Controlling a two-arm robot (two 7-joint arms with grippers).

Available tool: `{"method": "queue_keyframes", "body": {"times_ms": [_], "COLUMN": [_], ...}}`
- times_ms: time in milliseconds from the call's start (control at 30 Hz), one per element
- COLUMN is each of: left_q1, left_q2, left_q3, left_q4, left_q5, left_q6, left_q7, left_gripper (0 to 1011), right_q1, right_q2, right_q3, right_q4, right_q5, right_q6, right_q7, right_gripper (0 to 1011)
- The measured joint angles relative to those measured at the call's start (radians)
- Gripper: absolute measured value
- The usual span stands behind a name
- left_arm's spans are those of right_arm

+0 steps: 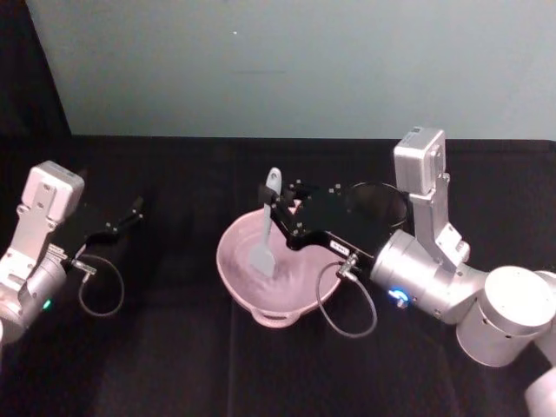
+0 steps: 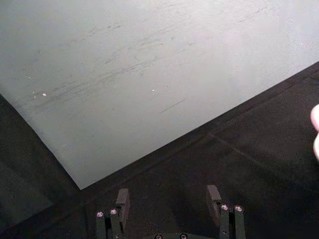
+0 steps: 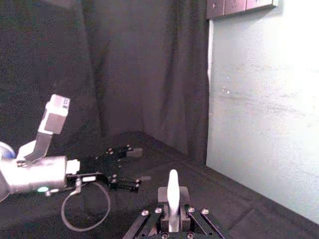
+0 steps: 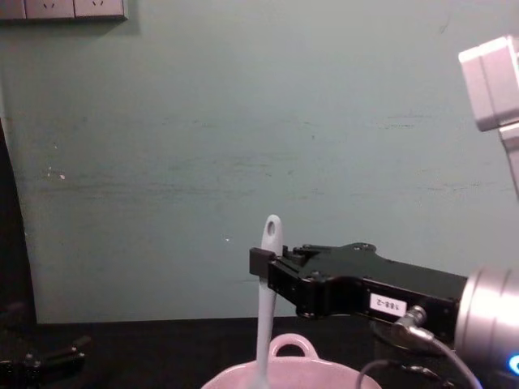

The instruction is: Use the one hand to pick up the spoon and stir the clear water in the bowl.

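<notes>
One arm at work: right gripper (image 1: 273,207) clamped shut on the upper handle of the white spoon (image 1: 265,236), held near upright with the blade down inside the pink bowl (image 1: 228,261) at mid-table. Left gripper (image 1: 130,214) parked well off to the left, fingers (image 2: 122,199) apart, holding nothing. Likely trouble: slipping of the slim plastic handle in the grip under sideways drag, ending in a tilted or dropped spoon; pressing on the bowl wall in too wide a circle, sliding or tipping the bowl; stirring too fast and slopping water onto the black cloth (image 1: 174,365). From the head: blade placement inside the bowl, left of its middle, plus the loop handle (image 1: 274,320) on the near rim. From the chest: grip height just under the oval hole (image 4: 271,228), but no sight of the blade. Water level impossible to judge.
</notes>
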Motion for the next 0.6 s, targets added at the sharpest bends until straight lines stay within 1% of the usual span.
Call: {"method": "queue_keyframes", "body": {"times_ms": [233,367,467,600], "left_q1": [0.0,0.0,0.0,0.0], "left_q2": [0.0,0.0,0.0,0.0], "left_q3": [0.0,0.0,0.0,0.0], "left_q4": [0.0,0.0,0.0,0.0], "left_q5": [0.0,0.0,0.0,0.0], "left_q6": [0.0,0.0,0.0,0.0], "left_q7": [0.0,0.0,0.0,0.0], "left_gripper": [1011,1011,1011,1011], "right_q1": [0.034,0.049,0.05,0.043], "right_q2": [-0.035,-0.048,-0.047,-0.03], "right_q3": [-0.001,0.015,0.026,0.042], "right_q4": [0.063,0.097,0.102,0.085], "right_q5": [-0.028,-0.042,-0.043,-0.045], "right_q6": [-0.037,-0.052,-0.053,-0.042], "right_q7": [-0.028,-0.046,-0.049,-0.049], "right_gripper": [125,125,125,125]}}
